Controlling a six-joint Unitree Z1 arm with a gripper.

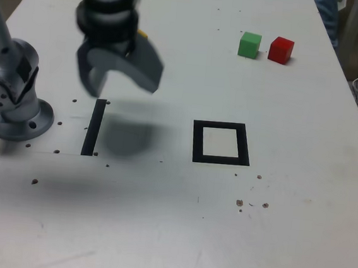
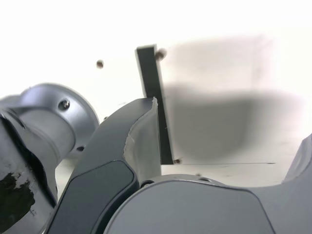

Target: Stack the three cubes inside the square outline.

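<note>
White tabletop: gripper hangs with jaws spread, empty; green cube, red cube at one o'clock, probably light, rigid—pinch flat sides.

White surface. Black square outline with white centre, nothing inside. Green cube and red cube side by side, well beyond outline. Claw raised, jaws apart, toward exterior view's left of outline, above narrow black strip. Sliver of yellow just behind claw.
</note>
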